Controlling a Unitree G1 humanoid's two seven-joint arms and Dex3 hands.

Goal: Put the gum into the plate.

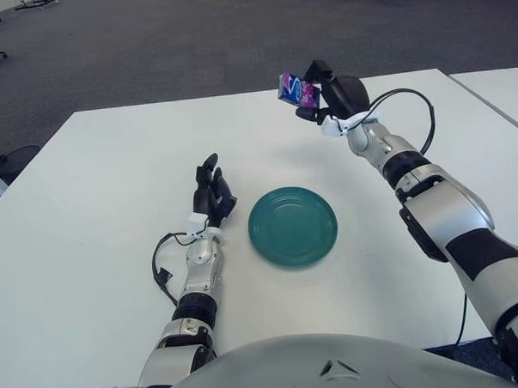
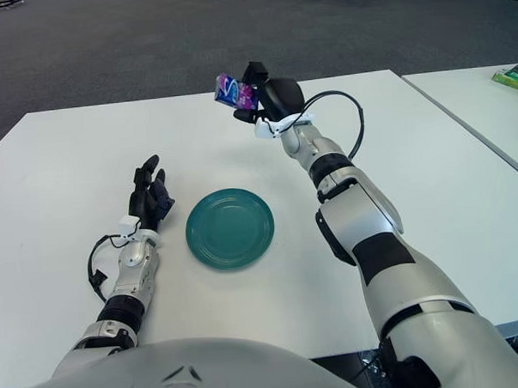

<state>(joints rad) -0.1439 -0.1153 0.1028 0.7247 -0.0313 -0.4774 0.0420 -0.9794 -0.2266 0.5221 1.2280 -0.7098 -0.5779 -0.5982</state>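
A teal plate (image 1: 292,225) sits on the white table (image 1: 111,157) in front of me. My right hand (image 1: 316,92) is raised above the table, beyond and to the right of the plate, and is shut on a purple and blue gum pack (image 1: 296,89). The pack also shows in the right eye view (image 2: 234,91). My left hand (image 1: 212,193) shows just left of the plate with its fingers relaxed and holding nothing.
A second white table (image 1: 499,89) stands at the right, with a green object (image 2: 514,77) on it. Dark carpet lies beyond the table's far edge.
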